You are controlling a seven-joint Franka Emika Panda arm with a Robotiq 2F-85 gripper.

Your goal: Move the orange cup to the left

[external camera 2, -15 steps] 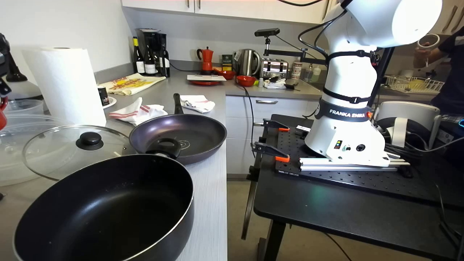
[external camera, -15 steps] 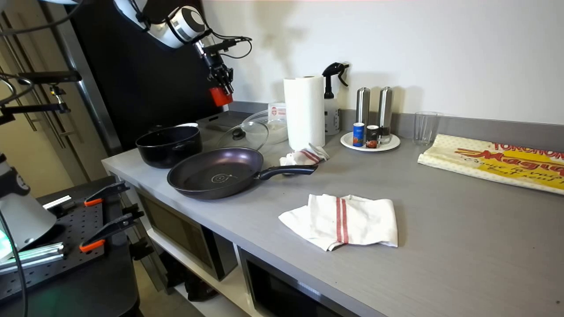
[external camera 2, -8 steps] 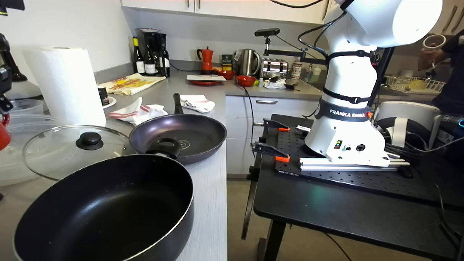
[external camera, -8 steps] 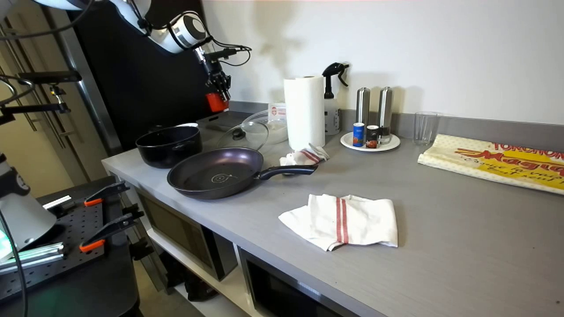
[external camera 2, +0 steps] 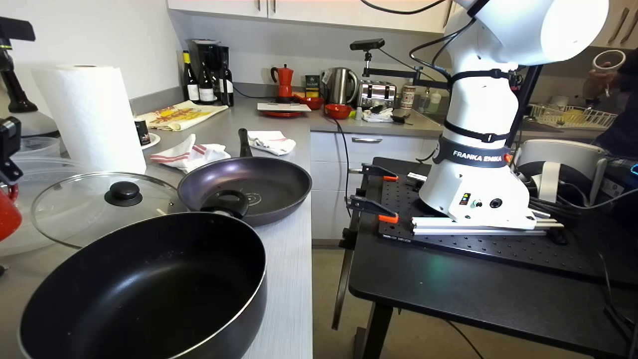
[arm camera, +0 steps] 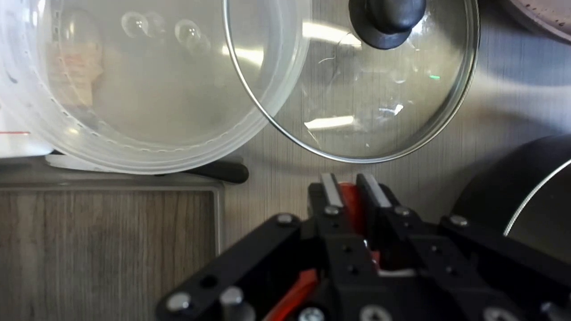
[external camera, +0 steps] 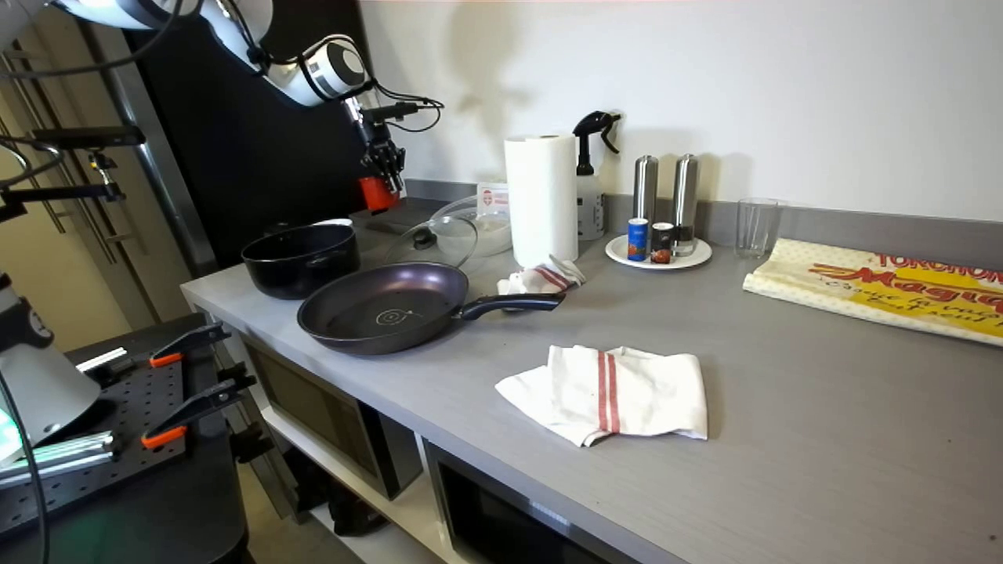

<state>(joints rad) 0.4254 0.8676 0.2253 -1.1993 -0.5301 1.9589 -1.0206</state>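
The orange cup (external camera: 376,194) hangs in the air under my gripper (external camera: 389,168) at the back left of the counter, beyond the dark pot. It also shows at the left edge of an exterior view (external camera 2: 7,217), where a thin red part like a handle runs up to the fingers (external camera 2: 10,170). In the wrist view my gripper (arm camera: 349,189) has its jaws close together with a red strip of the cup (arm camera: 351,203) between them. Most of the cup is hidden there by the fingers. The cup is off the counter and looks slightly tilted.
A glass lid (arm camera: 339,102) and a clear plastic tub (arm camera: 165,98) lie in front of the fingertips in the wrist view. A tray (arm camera: 102,249) is at lower left. The dark pot (external camera: 290,278), the frying pan (external camera: 384,313) and a paper roll (external camera: 542,200) stand near.
My gripper has come down with the cup held in it. The cup has moved down and slightly left in one exterior view, down and right in another.
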